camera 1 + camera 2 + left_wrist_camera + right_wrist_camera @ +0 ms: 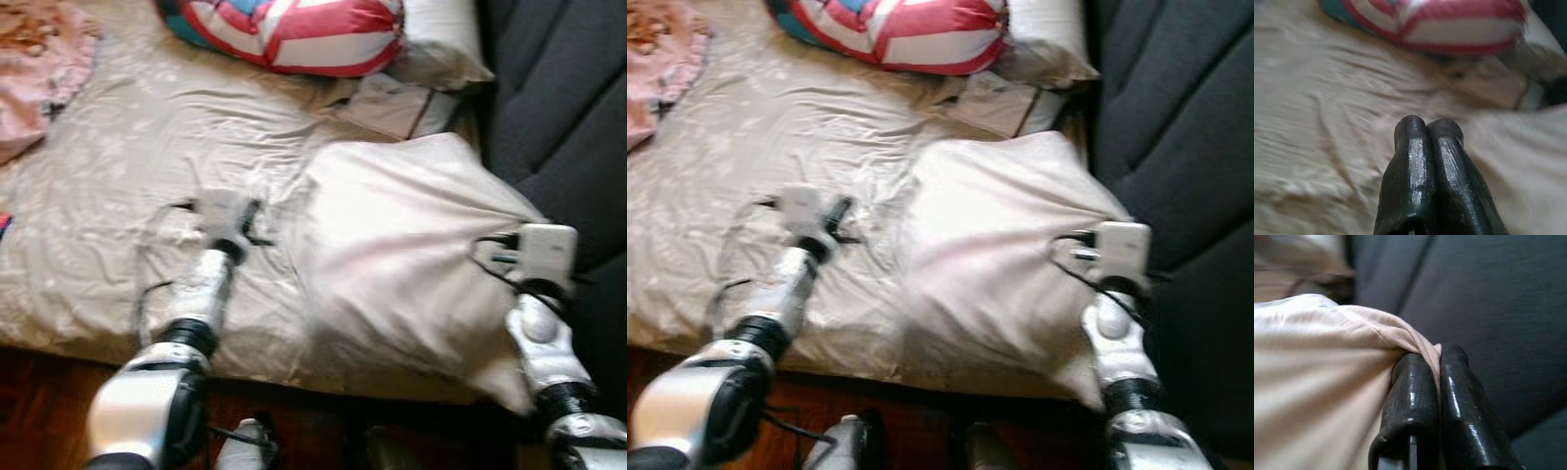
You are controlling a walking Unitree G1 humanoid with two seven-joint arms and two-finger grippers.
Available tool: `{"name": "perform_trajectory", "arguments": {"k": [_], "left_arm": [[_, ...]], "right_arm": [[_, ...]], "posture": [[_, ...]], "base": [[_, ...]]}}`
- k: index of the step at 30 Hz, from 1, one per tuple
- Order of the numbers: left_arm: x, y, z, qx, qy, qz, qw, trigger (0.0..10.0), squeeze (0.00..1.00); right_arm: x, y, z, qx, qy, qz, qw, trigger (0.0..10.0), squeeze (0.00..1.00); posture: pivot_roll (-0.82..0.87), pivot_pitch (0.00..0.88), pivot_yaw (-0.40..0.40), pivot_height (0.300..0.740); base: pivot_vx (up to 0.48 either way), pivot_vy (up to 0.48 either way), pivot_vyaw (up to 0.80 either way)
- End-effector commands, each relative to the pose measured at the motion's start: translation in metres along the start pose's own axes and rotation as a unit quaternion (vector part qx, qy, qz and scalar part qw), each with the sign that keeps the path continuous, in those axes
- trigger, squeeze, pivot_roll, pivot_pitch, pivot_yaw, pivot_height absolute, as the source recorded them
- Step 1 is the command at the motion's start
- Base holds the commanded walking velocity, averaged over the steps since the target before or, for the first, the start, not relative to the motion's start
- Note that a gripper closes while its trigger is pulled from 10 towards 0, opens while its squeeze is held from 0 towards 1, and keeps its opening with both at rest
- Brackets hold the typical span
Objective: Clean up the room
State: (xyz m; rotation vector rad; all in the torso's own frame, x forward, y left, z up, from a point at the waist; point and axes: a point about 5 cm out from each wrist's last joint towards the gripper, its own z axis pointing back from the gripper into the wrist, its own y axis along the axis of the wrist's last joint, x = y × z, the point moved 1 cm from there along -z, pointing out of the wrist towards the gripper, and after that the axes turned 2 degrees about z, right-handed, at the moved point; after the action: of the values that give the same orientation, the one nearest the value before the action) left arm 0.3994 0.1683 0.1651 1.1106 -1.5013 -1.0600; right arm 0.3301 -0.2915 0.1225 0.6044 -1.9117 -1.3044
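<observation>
**Insp A:** Status, big items first. Bed (118,196): sheet wrinkled all over, not smoothed. Judged: tidying barely underway.

**Insp B:** Agreed. Dark headboard (558,88) on robot's right, nothing to flag. Next?

**A:** Large pale pillow (392,255), lying askew at the near side edge of the bed, right side, corner hanging past the mattress edge. Already at the head.

**B:** Who's got it?

**A:** Right gripper (1439,362). Fingers closed tight w/ a fold of the pillow's cloth pinched between them, at the pillow's right edge by the headboard.

**B:** Left gripper (1427,129)?

**A:** Over bare sheet, just left of the pillow. Fingers pressed together, nothing between them.

**B:** Other items?

**A:** Red-white striped cushion (294,29) at far end, a white pillow (441,39) beside it, touching. Pink cloth (39,69) crumpled at far left of bed, not folded. Floor strip near robot too blurred to judge.

**B:** Left to do, est.: place pillow, smooth sheet, deal w/ pink cloth.
</observation>
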Motion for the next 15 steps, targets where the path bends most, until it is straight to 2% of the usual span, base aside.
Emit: {"name": "perform_trajectory", "arguments": {"k": [1,2,3,4,6,8,10,11,13,15], "left_arm": [[0.010,-0.009,0.002,-0.005,-0.011,0.019,1.000,10.0,0.00],[0.011,-0.009,0.003,-0.004,-0.013,0.022,1.000,10.0,0.00],[0.011,-0.009,0.003,-0.004,-0.013,0.022,1.000,10.0,0.00],[0.012,-0.014,0.004,-0.016,-0.019,0.018,1.000,10.0,0.00],[0.013,-0.017,0.005,-0.027,-0.021,0.015,0.999,10.0,0.00],[0.013,-0.018,0.005,-0.031,-0.021,0.014,0.999,10.0,0.00],[0.013,-0.026,0.008,-0.050,-0.021,0.000,0.999,10.0,0.00],[0.013,-0.026,0.008,-0.050,-0.021,0.000,0.999,10.0,0.00],[0.010,-0.029,0.010,-0.057,-0.017,-0.004,0.998,10.0,0.00],[0.007,-0.031,0.012,-0.059,-0.013,-0.005,0.998,10.0,0.00]], "right_arm": [[0.031,0.033,-0.014,0.087,-0.100,-0.022,0.991,10.0,0.00],[0.037,0.031,-0.013,0.086,-0.121,-0.006,0.989,10.0,0.00],[0.037,0.031,-0.013,0.086,-0.121,-0.006,0.989,10.0,0.00],[0.036,0.019,-0.013,0.050,-0.109,-0.022,0.993,10.0,0.00],[0.031,0.008,-0.012,0.014,-0.090,-0.031,0.995,10.0,0.00],[0.029,0.005,-0.011,0.003,-0.082,-0.033,0.996,10.0,0.00],[0.012,-0.024,0.000,-0.096,-0.040,-0.080,0.991,10.0,0.00],[0.012,-0.024,0.000,-0.096,-0.040,-0.080,0.991,10.0,0.00],[-0.004,-0.046,0.016,-0.178,-0.004,-0.118,0.977,10.0,0.00],[-0.018,-0.061,0.029,-0.235,0.037,-0.114,0.965,10.0,0.00]], "posture": [[-0.21,0.183,-0.027,0.740],[-0.20,0.185,-0.026,0.740],[-0.20,0.185,-0.026,0.740],[-0.21,0.185,-0.026,0.740],[-0.21,0.185,-0.026,0.740],[-0.21,0.185,-0.027,0.740],[-0.21,0.185,-0.026,0.740],[-0.21,0.185,-0.026,0.740],[-0.20,0.186,-0.026,0.740],[-0.20,0.188,-0.026,0.740]], "base": [[0.000,0.000,0.00],[0.000,0.000,0.00],[0.000,0.000,0.00],[0.000,0.000,0.00],[0.000,0.000,0.00],[0.000,0.000,0.00],[0.000,0.000,0.00],[0.000,0.000,0.00],[0.000,0.000,0.00],[0.000,0.000,0.00]]}}
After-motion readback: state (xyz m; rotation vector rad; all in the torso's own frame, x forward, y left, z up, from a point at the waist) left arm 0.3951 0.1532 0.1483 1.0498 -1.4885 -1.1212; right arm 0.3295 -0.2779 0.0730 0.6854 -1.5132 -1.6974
